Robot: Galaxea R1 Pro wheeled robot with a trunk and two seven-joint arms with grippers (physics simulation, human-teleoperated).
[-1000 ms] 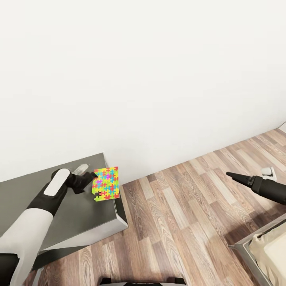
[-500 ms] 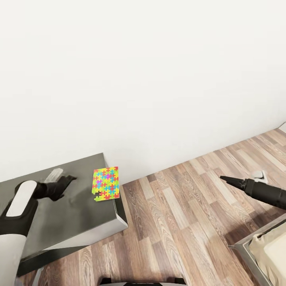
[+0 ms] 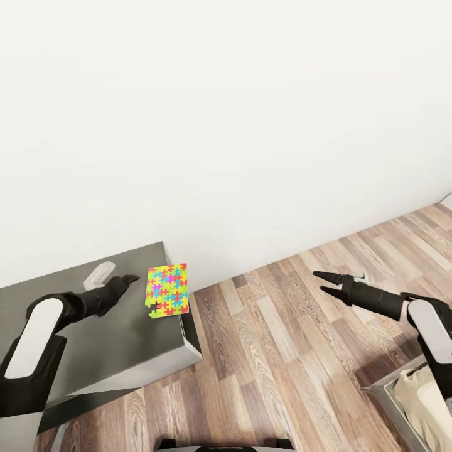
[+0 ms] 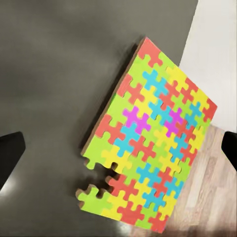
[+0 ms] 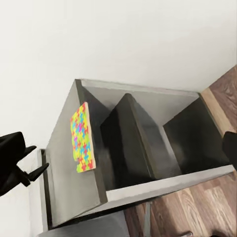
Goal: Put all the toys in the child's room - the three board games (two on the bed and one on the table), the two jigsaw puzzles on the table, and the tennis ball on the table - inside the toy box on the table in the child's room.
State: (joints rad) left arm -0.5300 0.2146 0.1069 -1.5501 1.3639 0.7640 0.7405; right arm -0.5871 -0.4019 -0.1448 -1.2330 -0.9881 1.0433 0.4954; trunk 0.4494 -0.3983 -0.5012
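One jigsaw puzzle (image 3: 167, 291) lies just ahead of the left fingers (image 3: 129, 278), flat on the dark surface (image 3: 119, 342) at its far corner beside the wall, one edge reaching the surface's rim over the floor (image 3: 282, 351). In the left wrist view the two dark fingertips stand wide apart at either side, released and holding nothing, with the puzzle (image 4: 148, 143) between and beyond them, its slightly longer side running away from the fingers. Behind them the left forearm stretches low over the surface, aimed at the puzzle's near edge. The right fingers (image 3: 328, 280) are parted and empty too, held out over the floor well apart from the puzzle, so the left arm looks the likelier one to pick it up.
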